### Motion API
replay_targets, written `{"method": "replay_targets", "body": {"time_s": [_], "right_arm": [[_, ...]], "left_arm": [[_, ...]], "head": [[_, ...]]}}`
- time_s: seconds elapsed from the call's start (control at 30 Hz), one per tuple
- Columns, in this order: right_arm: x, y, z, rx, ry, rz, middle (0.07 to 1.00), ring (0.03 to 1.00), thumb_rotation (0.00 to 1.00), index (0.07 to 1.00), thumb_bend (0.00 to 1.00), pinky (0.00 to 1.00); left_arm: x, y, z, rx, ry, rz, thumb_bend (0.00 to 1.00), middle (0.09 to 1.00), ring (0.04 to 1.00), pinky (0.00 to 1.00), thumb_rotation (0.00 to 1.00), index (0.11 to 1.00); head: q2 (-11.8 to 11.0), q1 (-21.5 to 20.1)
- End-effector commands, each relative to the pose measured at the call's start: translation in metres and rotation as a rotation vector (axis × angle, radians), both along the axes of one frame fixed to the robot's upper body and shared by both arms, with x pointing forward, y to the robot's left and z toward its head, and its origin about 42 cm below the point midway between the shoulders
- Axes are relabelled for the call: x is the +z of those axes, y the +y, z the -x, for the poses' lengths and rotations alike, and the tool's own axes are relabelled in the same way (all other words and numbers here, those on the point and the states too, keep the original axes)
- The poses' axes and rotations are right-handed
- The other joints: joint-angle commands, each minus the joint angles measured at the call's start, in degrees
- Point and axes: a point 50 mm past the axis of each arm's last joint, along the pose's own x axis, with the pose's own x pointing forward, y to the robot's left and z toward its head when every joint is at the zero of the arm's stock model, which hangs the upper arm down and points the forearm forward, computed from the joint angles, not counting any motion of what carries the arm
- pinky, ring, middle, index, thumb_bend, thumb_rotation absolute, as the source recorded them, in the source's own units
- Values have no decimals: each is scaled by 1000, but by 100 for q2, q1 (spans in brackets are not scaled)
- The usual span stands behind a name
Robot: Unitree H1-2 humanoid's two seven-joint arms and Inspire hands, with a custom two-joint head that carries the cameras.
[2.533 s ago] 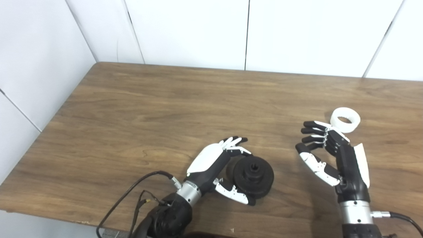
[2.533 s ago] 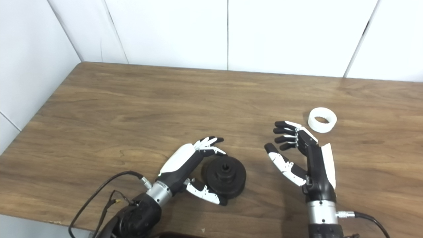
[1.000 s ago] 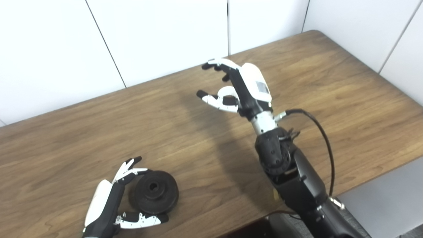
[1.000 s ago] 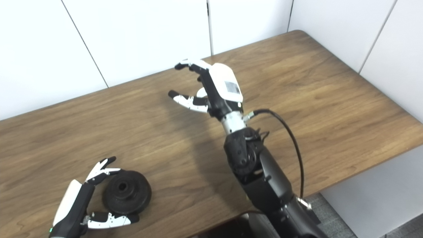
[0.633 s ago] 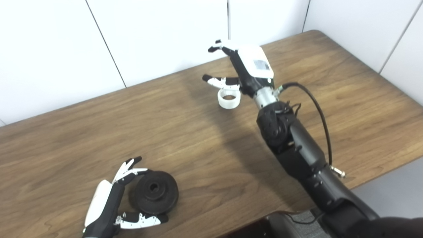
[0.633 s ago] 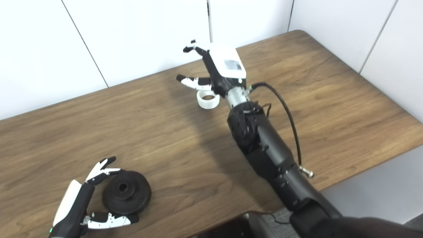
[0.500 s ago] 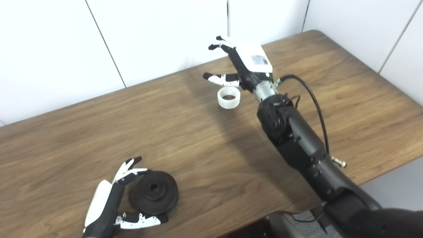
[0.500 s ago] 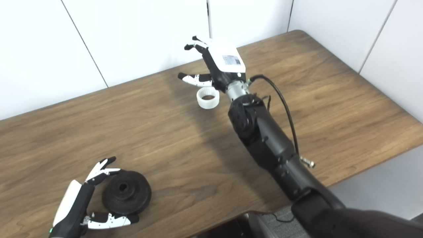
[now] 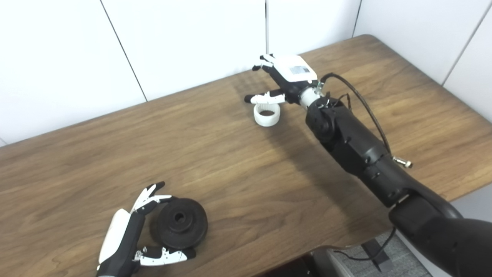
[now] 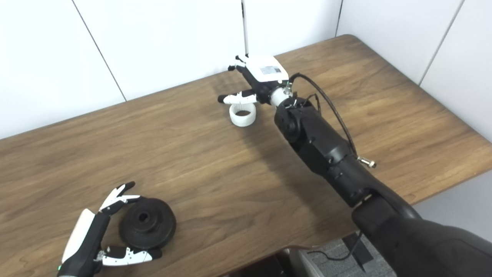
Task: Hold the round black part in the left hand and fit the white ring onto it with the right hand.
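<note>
The round black part (image 9: 179,227) lies flat on the wooden table (image 9: 96,154) near the front left. My left hand (image 9: 127,236) cups it from the left, fingers and thumb spread around its rim, open. The white ring (image 9: 266,114) stands on the table at the back, hole up. My right hand (image 9: 286,79) reaches far over the table just behind and above the ring; its thumb stretches over the ring's far rim while the fingers point away beyond it. It is open and holds nothing.
White wall panels (image 9: 184,42) close off the back of the table and run along its right side. The right arm (image 9: 357,150) crosses the right half of the table with a cable looping off it. The table's front edge (image 9: 269,261) is near the black part.
The camera swung right since the earliest frames. Over the last second my right hand moved off the ring toward the back wall and sank lower; the ring stayed put. Left hand unchanged.
</note>
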Motion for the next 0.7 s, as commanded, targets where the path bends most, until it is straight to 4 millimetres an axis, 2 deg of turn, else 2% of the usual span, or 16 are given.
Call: {"method": "replay_targets", "body": {"time_s": [0.0, 0.1, 0.2, 0.67], "right_arm": [[25, -4, -7, 6, -49, 4, 965, 992, 912, 854, 833, 955], [19, -9, -3, 6, -20, -11, 964, 990, 976, 851, 875, 954], [10, -13, 3, 5, 0, -6, 962, 986, 998, 846, 915, 939], [-7, -19, 25, 15, 82, -1, 983, 1000, 947, 852, 1000, 976]], "left_arm": [[4, -1, 0, -4, -14, 0, 922, 943, 983, 869, 157, 575], [4, -1, 0, -2, -15, 0, 919, 943, 983, 869, 155, 576], [4, 0, 0, 0, -14, 3, 921, 944, 984, 871, 153, 576], [4, 1, 0, 5, -12, 9, 925, 942, 983, 876, 172, 574]], "head": [[3, -2], [18, 10], [21, 14], [62, 39]]}}
